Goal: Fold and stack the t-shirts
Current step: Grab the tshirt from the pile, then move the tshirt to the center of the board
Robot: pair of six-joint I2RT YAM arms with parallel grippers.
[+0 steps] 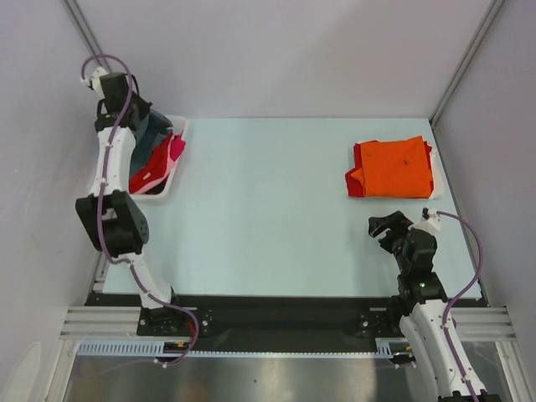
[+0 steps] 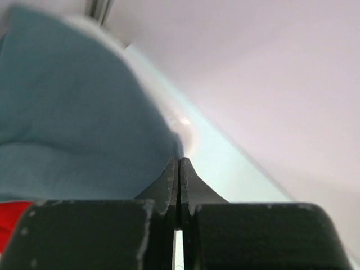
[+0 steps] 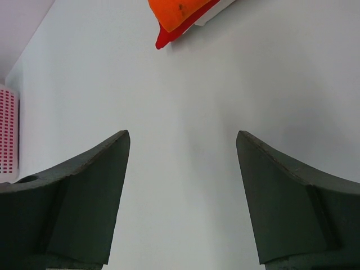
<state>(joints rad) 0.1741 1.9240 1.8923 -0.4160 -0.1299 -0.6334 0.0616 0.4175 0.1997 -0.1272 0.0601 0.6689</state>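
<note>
The left gripper (image 2: 179,169) is clenched, jaws pressed flat together. Its tips sit against the edge of the slate-grey shirt (image 2: 73,112). A thin fold is caught between them.

The right gripper (image 3: 181,133) is released, jaws wide apart with nothing between them. It hangs over bare table (image 1: 268,209) at about 4 o'clock in the top view.

The slate-grey shirt hangs from the left gripper over the white basket (image 1: 172,177) at 10 o'clock on the table. No long axis can be made out for it. A red garment (image 1: 149,167) and a pink garment (image 1: 177,149) lie crumpled in the same basket, toward its 5 o'clock side.

The orange shirt (image 1: 392,167) lies folded at 2 o'clock on the table. It is a flat rectangle with its long axis running 9 to 3, tilted slightly. It rests on a folded red shirt (image 1: 357,156), which shows beyond its 9 o'clock edge. The stack is well apart from the basket and near the right gripper.
</note>
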